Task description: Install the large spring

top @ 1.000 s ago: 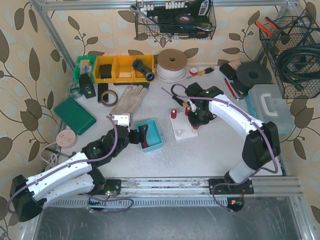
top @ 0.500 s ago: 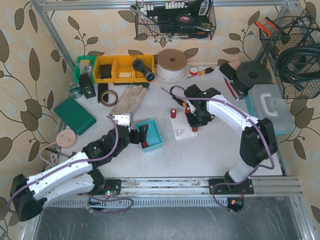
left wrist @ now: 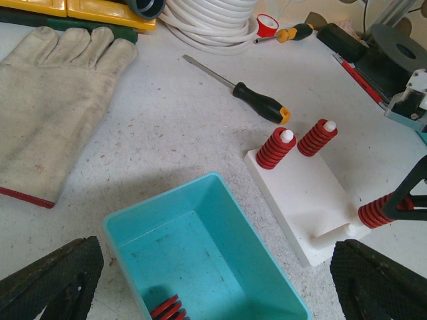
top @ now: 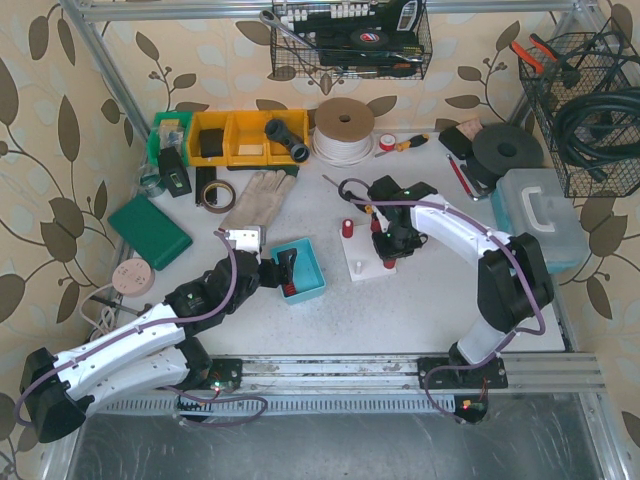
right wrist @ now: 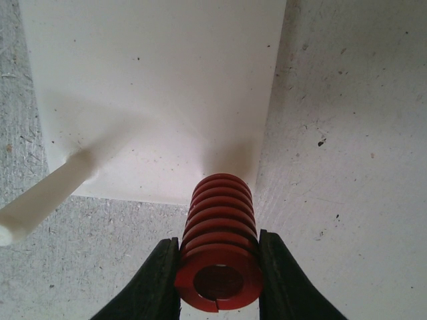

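Spring (right wrist: 219, 250), red and thick-coiled, is clamped in your right claw (right wrist: 219, 267). The two black fingers press its sides, and its open end faces the wrist camera. Its far end sits at the near corner of the white plate (right wrist: 153, 80); you cannot tell whether it touches the plate. A bare white peg (right wrist: 40, 203) stands just to one side of it, at the same end of the plate.

Your left claw (left wrist: 213, 280) is spread wide with nothing between its padded fingers (left wrist: 53, 280). It hangs over the near end of the teal bin (left wrist: 160, 199), where a second red spring (left wrist: 167, 310) lies on the floor.

Past the bin, at the plate's far end, two more red springs (left wrist: 275, 148) (left wrist: 317, 137) sit on white pegs, side by side and close together.

Beyond the plate, a black-handled screwdriver (left wrist: 260, 103) lies on the table. A pale work glove (left wrist: 53, 100) lies flat to its left. Farthest back are a coil of white cord (left wrist: 213, 23) and a row of yellow bins (top: 245, 135).
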